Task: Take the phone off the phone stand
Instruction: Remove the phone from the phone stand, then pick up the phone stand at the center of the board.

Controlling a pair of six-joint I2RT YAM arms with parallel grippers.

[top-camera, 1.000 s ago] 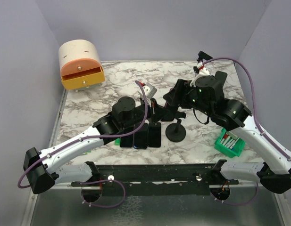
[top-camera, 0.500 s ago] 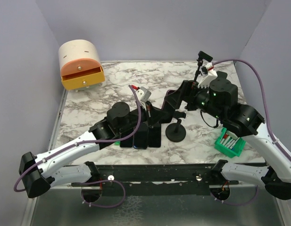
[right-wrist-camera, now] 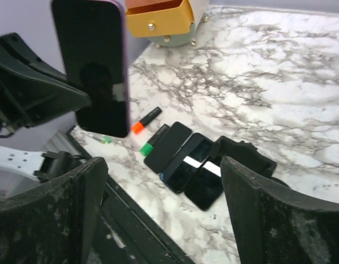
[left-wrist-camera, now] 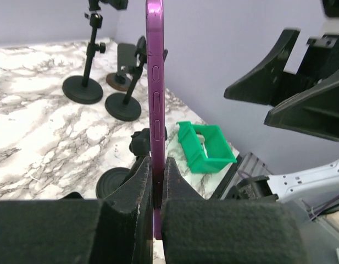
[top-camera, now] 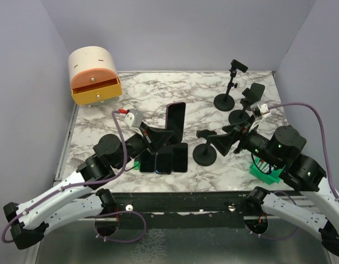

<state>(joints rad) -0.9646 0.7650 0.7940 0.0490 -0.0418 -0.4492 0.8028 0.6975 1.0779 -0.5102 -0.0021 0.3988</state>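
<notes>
My left gripper [top-camera: 165,136] is shut on the lower end of a purple phone [top-camera: 176,119] and holds it upright in the air, left of the black phone stand [top-camera: 205,154]. The left wrist view shows the phone edge-on [left-wrist-camera: 156,93], pinched between my left gripper's pads [left-wrist-camera: 155,190]. The stand has a round base and an empty clamp head [right-wrist-camera: 240,157]. My right gripper [top-camera: 213,137] is open and empty, well above the stand. The phone's dark screen shows in the right wrist view [right-wrist-camera: 92,66].
Three phones [top-camera: 165,159] lie flat side by side under the held phone, with markers [right-wrist-camera: 149,118] beside them. Other black stands [top-camera: 227,99] are at the back right. A green bin [top-camera: 266,166] is at the right, and an orange-drawered container [top-camera: 94,77] at the back left.
My left gripper has drawn back to the left and lifted the phone upright, clear of the stand. My right arm has pulled back toward the near right and its gripper has opened.
</notes>
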